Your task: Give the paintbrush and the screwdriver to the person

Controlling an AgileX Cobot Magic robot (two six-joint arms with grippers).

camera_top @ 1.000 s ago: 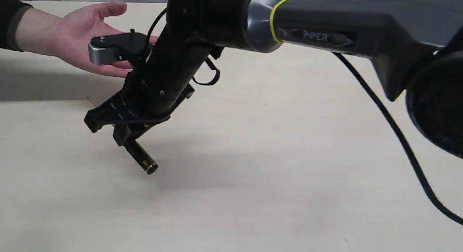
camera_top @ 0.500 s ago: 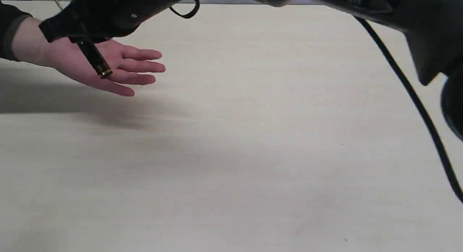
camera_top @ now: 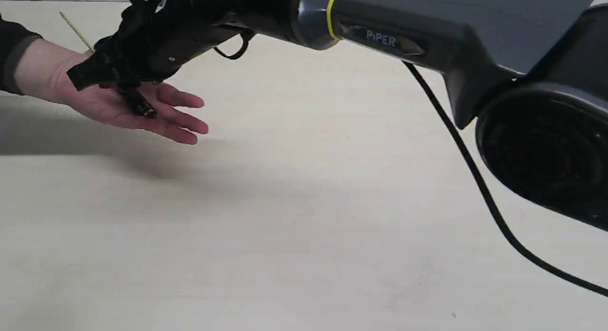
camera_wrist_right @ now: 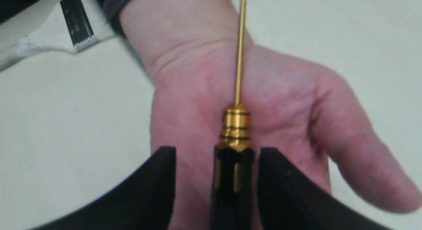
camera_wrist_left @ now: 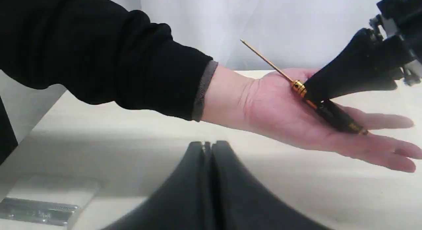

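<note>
Sitting nearest in the left wrist view, the left gripper (camera_wrist_left: 207, 147) has its jaws pressed together on nothing; beyond it the person's hand (camera_wrist_left: 290, 121) lies flat, palm up, fingers uncurled, the screwdriver (camera_wrist_left: 333, 116) resting along the palm. Farther back the right gripper (camera_wrist_right: 216, 153) straddles the black handle with jaws spread and a gap showing, so this handover looks at its release: next, lift straight clear without snagging the shaft. The paintbrush is in sight on the table.
</note>
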